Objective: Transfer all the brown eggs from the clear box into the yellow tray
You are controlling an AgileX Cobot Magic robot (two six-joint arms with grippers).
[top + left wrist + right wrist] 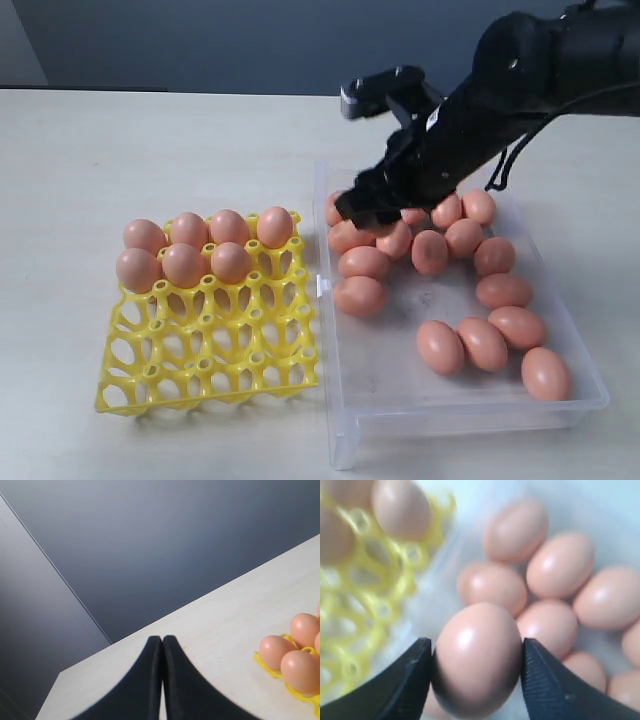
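The right jaws are part way open and squeeze one brown egg point(477, 660) by its sides. Its long way seems to run along the jaws. The left jaws are pressed together and hold nothing, over the tabletop point(240, 615). Near us, the yellow tray point(210, 370) has bare cups. It lies left of the clear box point(470, 415), where the held egg hangs over the far left end. Farther back, seven smooth orange-brown eggs point(185, 265) fill the tray's far rows. A free cup point(272, 265) waits beside them, left of the held egg.
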